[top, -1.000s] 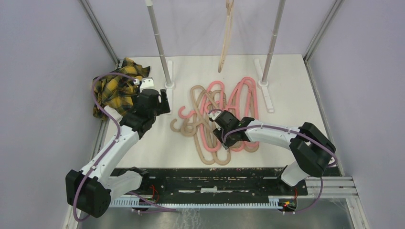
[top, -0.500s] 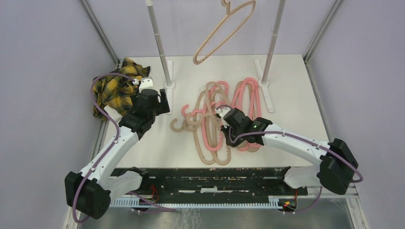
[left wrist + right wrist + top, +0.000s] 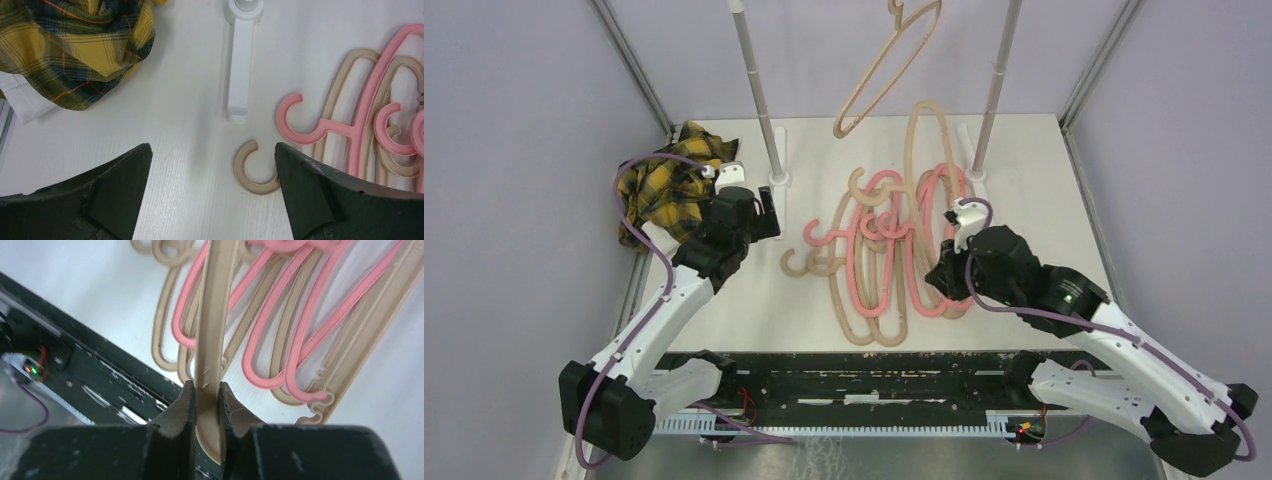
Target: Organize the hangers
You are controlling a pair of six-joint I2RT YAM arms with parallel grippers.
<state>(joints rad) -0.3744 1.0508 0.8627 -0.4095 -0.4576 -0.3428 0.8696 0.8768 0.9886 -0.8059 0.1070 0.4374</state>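
The right gripper [image 3: 206, 400] pinches a beige hanger [image 3: 214, 315]. Its two dark fingers [image 3: 181, 407] press flat against either side of the hanger's thick, smooth tube, close to one rounded end. From above, this hanger rises out of the heap of hangers [image 3: 874, 270], leaning up and away from its right edge.

The heap lies on the white, faintly grained table [image 3: 165, 150]. It is a tangle of salmon-pink and beige loops, all thick rounded tubing, overlapping and crossing. One pink hook [image 3: 283, 120] and one beige C-shaped hook [image 3: 241, 170] stick out at its left edge.

The left gripper [image 3: 211, 150] hovers left of the heap with its matte black fingers spread wide. It holds nothing and touches nothing.

A white plastic rack foot [image 3: 240, 65] lies just left of the heap, carrying a slim grey metal pole [image 3: 757, 95]. A second pole [image 3: 996, 90] stands behind the heap's right side. Another beige hanger [image 3: 889, 70] hangs tilted above and behind the heap. Well left of the heap sits a crumpled yellow-and-dark plaid cloth [image 3: 75, 50].
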